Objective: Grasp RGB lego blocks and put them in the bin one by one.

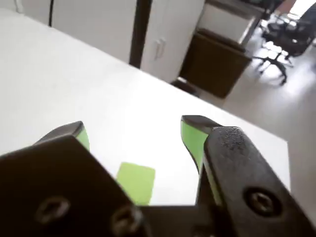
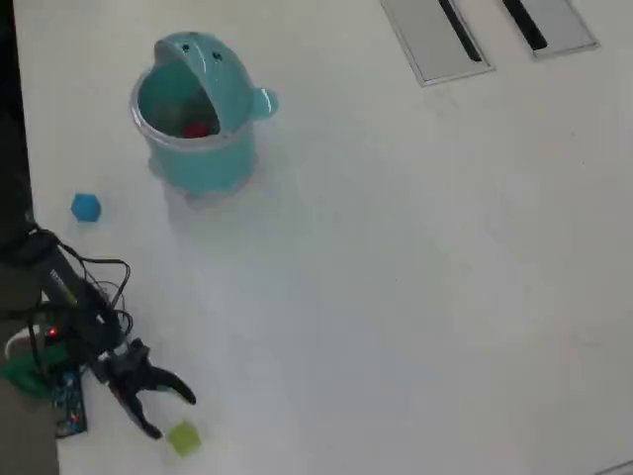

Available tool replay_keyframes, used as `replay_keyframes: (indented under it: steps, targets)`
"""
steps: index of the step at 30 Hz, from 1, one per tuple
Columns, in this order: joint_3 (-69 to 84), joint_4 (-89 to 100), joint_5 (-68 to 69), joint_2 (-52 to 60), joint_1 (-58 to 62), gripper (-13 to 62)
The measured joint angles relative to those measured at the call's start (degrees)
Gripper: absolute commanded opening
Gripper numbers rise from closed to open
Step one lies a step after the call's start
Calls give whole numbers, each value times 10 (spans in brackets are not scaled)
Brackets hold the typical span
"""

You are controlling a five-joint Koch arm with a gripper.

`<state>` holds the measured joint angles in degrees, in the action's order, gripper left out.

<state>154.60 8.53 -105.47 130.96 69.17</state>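
Observation:
My gripper (image 2: 172, 416) is open near the lower left of the overhead view, with nothing between its fingers. The yellow-green lego block (image 2: 184, 437) lies on the table just below and beside the finger tips. In the wrist view the same block (image 1: 136, 182) sits low between the two green-padded jaws of the gripper (image 1: 136, 127), close to the gripper's base. The blue lego block (image 2: 86, 207) lies at the left edge. The teal bin (image 2: 203, 168) stands upper left with its lid tipped back. A red lego block (image 2: 198, 129) rests inside it.
The arm's base with wires and a green board (image 2: 54, 366) sits at the lower left edge. Two grey slotted panels (image 2: 435, 40) are set into the table's top right. In the wrist view the table's far edge (image 1: 197, 98) gives way to cabinets and office chairs.

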Motion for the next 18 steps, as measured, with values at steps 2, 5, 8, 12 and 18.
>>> replay_keyframes:
  steps: [2,5,8,12,18]
  targets:
    - [28,46,-20,-6,8,352]
    - [47,79,-46,-5,14,352]
    - [47,79,-48,-5,18,350]
    - [47,35,-49,-4,18,348]
    - [47,8,-36,-5,18,345]
